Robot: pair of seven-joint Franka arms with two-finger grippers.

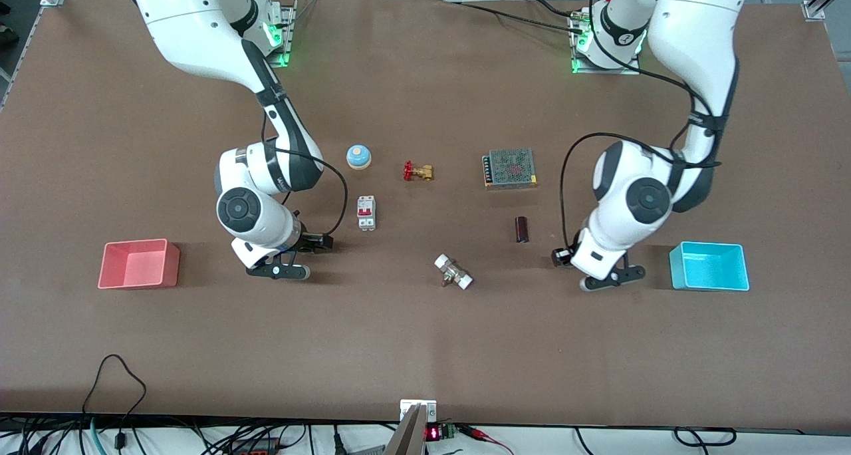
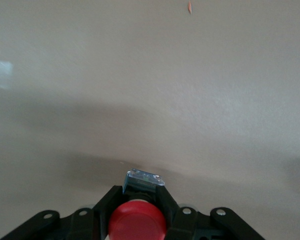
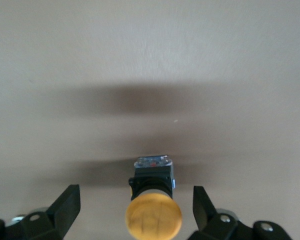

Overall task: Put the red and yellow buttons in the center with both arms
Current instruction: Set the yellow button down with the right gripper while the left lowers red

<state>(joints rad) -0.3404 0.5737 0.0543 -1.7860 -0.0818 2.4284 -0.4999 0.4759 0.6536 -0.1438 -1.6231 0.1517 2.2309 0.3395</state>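
- Left hand clenches the red button low over the table, beside the cyan bin; the arm hides it in the front view.
- Right hand is spread wide around the yellow button, near the pink bin, likewise hidden there.
- Between them lie a circuit breaker, white fitting and dark cylinder.

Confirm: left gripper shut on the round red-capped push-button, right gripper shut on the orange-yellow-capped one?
Half right. The left gripper is shut on the round red-capped push-button. The right gripper is open: its fingers stand apart from the orange-yellow-capped push-button, as the right wrist view shows.
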